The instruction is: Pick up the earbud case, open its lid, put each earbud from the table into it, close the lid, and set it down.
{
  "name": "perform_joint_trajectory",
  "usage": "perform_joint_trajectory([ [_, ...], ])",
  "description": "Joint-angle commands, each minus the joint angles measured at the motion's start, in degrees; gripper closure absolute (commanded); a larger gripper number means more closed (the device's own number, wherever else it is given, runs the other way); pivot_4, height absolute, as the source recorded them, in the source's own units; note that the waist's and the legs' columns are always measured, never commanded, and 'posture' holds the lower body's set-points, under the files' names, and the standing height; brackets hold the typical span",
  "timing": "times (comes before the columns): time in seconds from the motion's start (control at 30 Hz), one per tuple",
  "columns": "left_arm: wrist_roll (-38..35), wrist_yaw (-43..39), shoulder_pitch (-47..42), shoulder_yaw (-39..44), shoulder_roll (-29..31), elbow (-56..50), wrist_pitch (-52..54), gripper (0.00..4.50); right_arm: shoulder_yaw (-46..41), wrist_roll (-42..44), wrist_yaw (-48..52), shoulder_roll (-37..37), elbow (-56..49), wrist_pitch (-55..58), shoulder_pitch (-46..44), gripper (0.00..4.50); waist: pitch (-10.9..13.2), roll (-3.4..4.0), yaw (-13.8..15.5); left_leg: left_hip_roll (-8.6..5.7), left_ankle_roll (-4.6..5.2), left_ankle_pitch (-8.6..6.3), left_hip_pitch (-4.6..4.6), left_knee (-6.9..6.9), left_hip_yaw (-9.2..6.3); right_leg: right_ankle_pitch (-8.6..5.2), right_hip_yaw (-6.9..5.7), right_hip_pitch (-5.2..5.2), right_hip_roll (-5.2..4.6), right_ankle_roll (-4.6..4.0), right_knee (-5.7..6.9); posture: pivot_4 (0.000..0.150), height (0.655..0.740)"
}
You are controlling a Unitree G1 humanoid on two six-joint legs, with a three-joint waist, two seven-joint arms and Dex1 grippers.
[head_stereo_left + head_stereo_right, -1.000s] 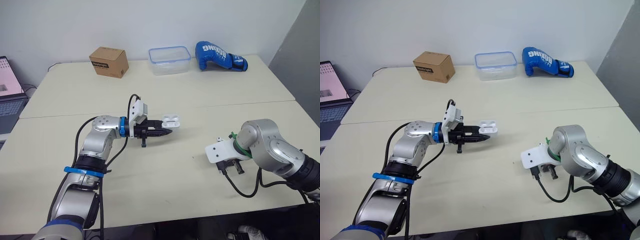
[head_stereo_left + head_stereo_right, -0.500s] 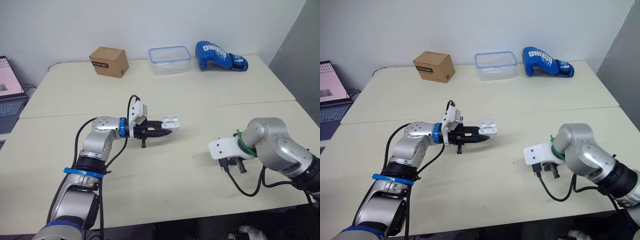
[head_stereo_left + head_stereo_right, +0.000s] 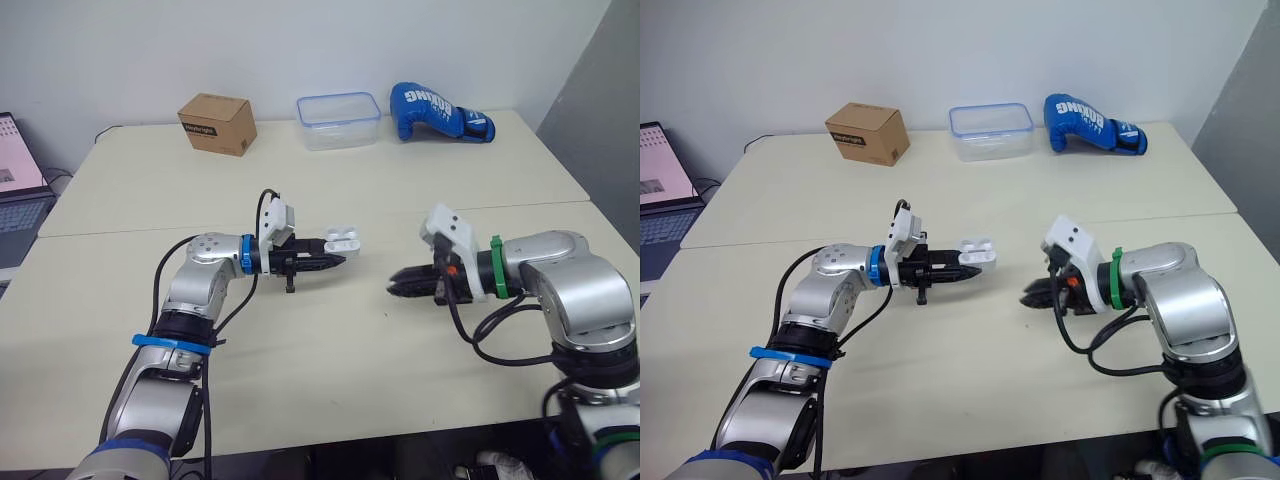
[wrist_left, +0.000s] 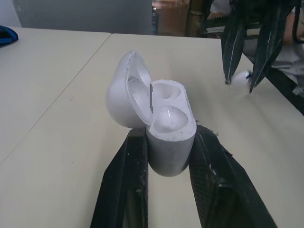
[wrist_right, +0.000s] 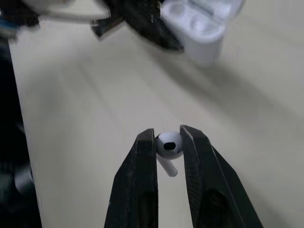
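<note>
The white earbud case [image 4: 168,128] has its lid [image 4: 124,90] swung open, and both sockets look empty. My left gripper [image 4: 170,142] is shut on the case's lower body and holds it above the middle of the table [image 3: 300,350]. My right gripper [image 5: 168,137] is shut on a white earbud [image 5: 168,145], stem hanging down. In the head views the right gripper [image 3: 393,285] points left toward the case [image 3: 342,240], a short gap away and a little lower. The left wrist view also shows the right gripper's fingers [image 4: 233,47] pinching the earbud [image 4: 241,78].
Along the table's far edge stand a cardboard box [image 3: 218,123], a clear plastic container [image 3: 339,120] and a blue boxing glove [image 3: 440,111]. A laptop [image 3: 18,190] sits off the table's left side. A seam [image 3: 450,208] crosses the tabletop.
My right arm has lifted from the front right of the table and swung round, so its gripper now points toward the case. The left arm and case have held still.
</note>
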Motion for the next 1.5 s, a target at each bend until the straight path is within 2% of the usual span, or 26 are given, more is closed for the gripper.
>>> perform_joint_trajectory([
  [0.03, -0.78, -0.27, -1.37, 1.09, -0.16, 0.25, -1.00, 3.71, -9.09, 3.78, -6.92, 7.64, -3.86, 5.63, -2.50, 4.14, -0.01, 0.02, -0.05, 0.00, 0.00, 0.00, 0.00, 0.00, -0.03, 0.00, -0.01, 0.00, 0.00, 0.00, 0.00, 0.150, 0.7307],
  [0.13, -0.74, -0.17, -1.76, 1.11, -0.26, 0.47, -1.04, 3.71, -12.95, 5.43, -12.87, 14.75, -5.99, 4.93, -2.99, 4.14, -0.02, 0.03, -0.06, -0.01, -0.02, 0.01, 0.00, 0.00, -0.07, 0.00, -0.02, -0.01, 0.00, 0.00, 0.04, 0.150, 0.7307],
  [0.3, -0.80, 0.29, -1.75, 1.35, -0.26, 0.18, -0.89, 3.71, -14.47, 8.26, -20.48, 23.02, -7.87, 2.19, -2.24, 4.14, -0.04, 0.07, -0.24, -0.01, -0.02, 0.01, 0.01, -0.01, -0.07, 0.00, 0.02, -0.06, 0.00, 0.00, 0.09, 0.150, 0.7307],
  [0.53, -1.48, 1.04, -1.70, 1.69, -0.48, -0.77, 0.32, 3.71, -10.67, 10.71, -30.84, 29.62, -6.00, -8.11, 1.07, 4.14, -0.06, 0.09, -0.29, -0.01, -0.03, 0.02, 0.01, -0.02, -0.07, 0.00, 0.04, -0.09, 0.01, 0.00, 0.12, 0.150, 0.7307],
  [0.93, -2.96, 1.98, -2.62, 2.30, -0.19, -2.30, 3.43, 3.71, -1.65, 11.09, -44.07, 31.98, -1.72, -22.74, 6.32, 4.14, -0.06, 0.10, -1.01, 0.00, -0.04, 0.02, 0.02, -0.03, -0.08, 0.00, 0.06, -0.09, 0.02, 0.00, 0.13, 0.150, 0.7307],
  [1.5, -5.07, 4.68, -3.36, 2.98, -0.26, -5.88, 8.00, 3.71, 4.61, 11.85, -52.12, 32.03, 0.55, -30.99, 9.20, 4.14, -0.06, 0.10, -1.33, 0.01, -0.03, 0.02, 0.03, -0.06, -0.21, 0.00, 0.07, -0.09, 0.04, 0.00, 0.10, 0.150, 0.7307],
])
